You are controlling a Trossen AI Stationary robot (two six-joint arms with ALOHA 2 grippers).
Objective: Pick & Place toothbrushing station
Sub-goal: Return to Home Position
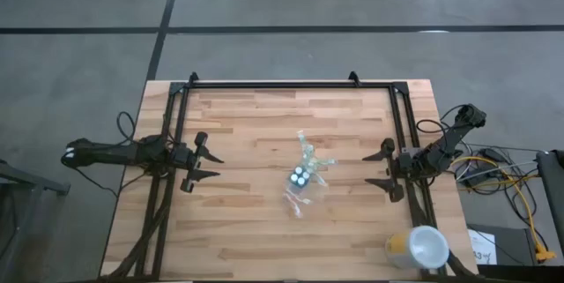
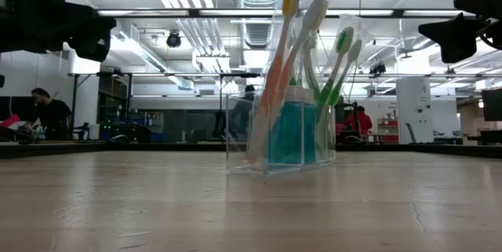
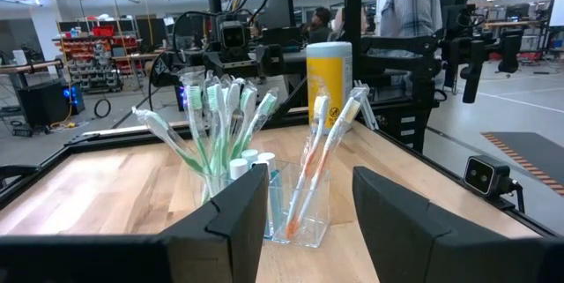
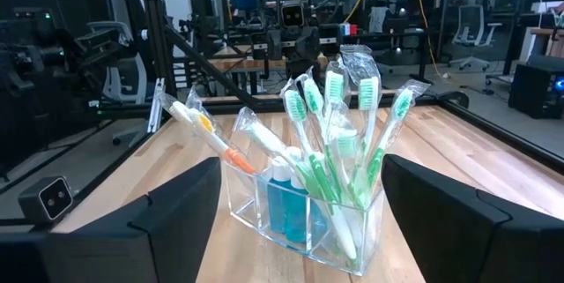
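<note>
On the planked table, a clear boxy organizer — slim wrapped toothbrushes inside.

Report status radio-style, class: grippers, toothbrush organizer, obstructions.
Left gripper open, empty, table's left side. Right gripper open, empty, right side. Clear organizer upright mid-table, toothbrushes inside. Yellow cup off at corner, nothing blocking.

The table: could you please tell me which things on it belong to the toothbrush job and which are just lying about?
Job: clear organizer, green toothbrushes, orange toothbrushes, small white-capped tubes.
Lying about: yellow cup with a white top.
</note>
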